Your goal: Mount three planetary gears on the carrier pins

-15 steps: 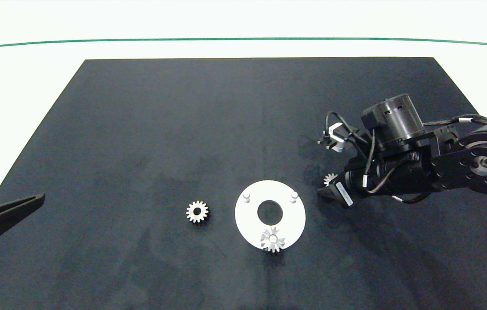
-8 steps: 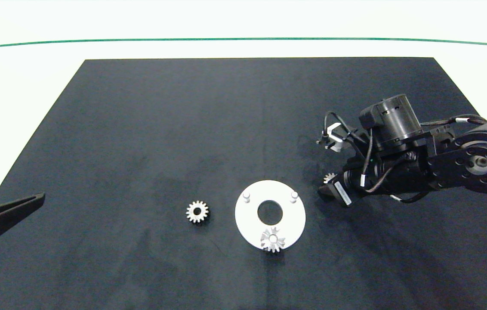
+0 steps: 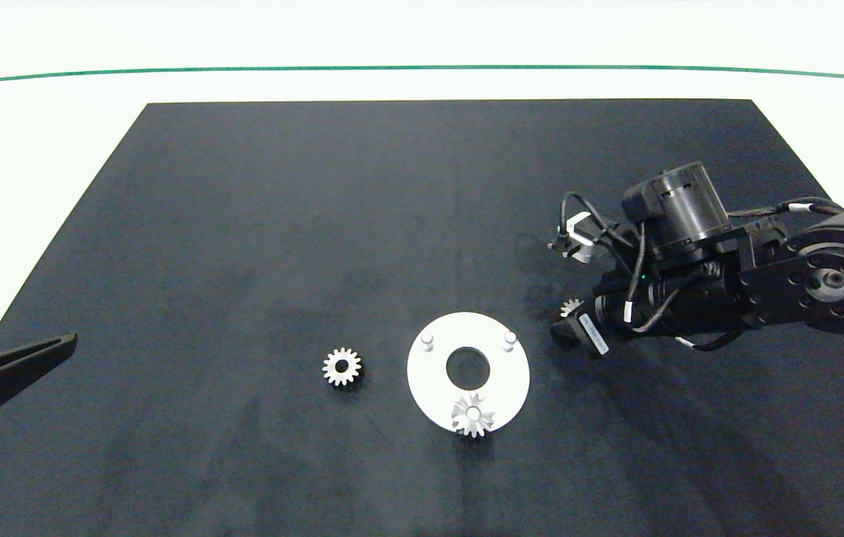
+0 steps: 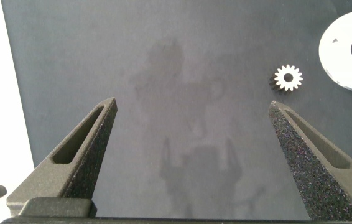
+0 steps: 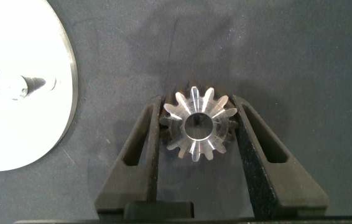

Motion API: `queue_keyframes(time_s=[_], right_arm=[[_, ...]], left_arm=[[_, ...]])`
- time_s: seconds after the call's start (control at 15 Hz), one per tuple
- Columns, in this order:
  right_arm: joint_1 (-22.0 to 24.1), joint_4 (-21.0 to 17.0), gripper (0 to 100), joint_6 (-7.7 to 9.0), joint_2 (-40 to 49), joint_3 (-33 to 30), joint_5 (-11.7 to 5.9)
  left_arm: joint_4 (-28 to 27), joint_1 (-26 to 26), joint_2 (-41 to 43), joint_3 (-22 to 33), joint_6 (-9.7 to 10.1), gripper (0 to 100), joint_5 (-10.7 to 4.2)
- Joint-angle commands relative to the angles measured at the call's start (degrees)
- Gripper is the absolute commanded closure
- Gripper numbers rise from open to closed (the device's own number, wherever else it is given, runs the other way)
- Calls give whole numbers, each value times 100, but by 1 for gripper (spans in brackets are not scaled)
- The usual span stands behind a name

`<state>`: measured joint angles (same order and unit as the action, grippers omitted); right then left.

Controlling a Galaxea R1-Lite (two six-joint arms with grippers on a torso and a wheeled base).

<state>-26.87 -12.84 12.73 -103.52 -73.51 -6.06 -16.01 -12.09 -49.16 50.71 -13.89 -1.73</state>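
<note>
- The right gripper sits low over the dark mat, just beside the white disc, with its two fingers closed against opposite sides of one of the planetary gears; the wrist view shows the gear pinched across its teeth, flat face up and centre hole open to view.
- A second gear already sits on the carrier pin nearest the robot, and a third gear lies flat on the mat near the disc's other side.
- Two carrier pins stand bare on the far half of the disc; the one nearer the right gripper looks like the natural target.
- The held gear is likely stiff, dense for its size and smooth-surfaced, so it should not deform but could slip or tilt if the grip is uneven.
- Holding it across the tooth tips, as now, keeps the bore clear for the pin; the teeth give the pads some purchase.
- The bore must probably stay level with the pin to avoid jamming.
- The left gripper hangs spread wide and empty over the mat's left edge, well apart from the parts.
</note>
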Motion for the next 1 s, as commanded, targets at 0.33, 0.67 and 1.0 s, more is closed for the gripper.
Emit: queue_keyframes(time_s=[0.33, 0.67, 1.0], right_arm=[[-3, -8, 88, 19, -1, -32, -9], [-11, -8, 99, 11, 34, -41, -1], [-222, -61, 99, 19, 456, 21, -45]], left_arm=[[-8, -4, -14, 9, 0, 0, -3], [-8, 5, -14, 9, 0, 0, -3], [-8, 5, -5, 35, 0, 0, -3]])
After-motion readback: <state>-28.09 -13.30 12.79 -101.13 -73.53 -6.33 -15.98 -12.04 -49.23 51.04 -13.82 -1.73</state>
